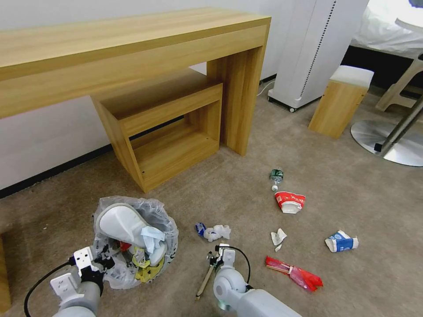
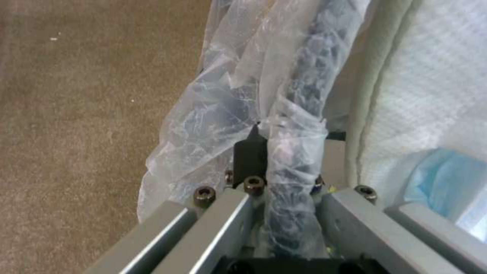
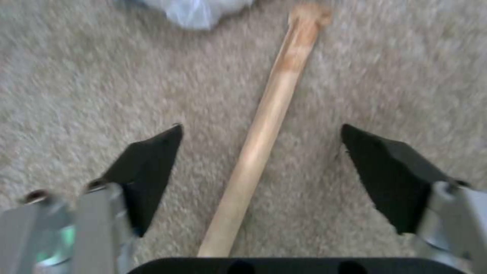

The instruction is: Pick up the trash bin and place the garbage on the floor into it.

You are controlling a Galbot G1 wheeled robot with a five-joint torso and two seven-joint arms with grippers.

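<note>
Left gripper (image 1: 102,262) clamped on bag-lined rim of small round trash bin (image 1: 134,240) to steady it, right gripper (image 3: 261,167) spread wide astride slim wooden stick (image 3: 264,133) beside bin, ready to pinch.

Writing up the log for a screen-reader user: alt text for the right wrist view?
The right gripper is open just above the carpet, its two black fingers on either side of a wooden stick lying flat, neither touching it. A bit of crumpled white litter lies beyond the stick's far end.
</note>
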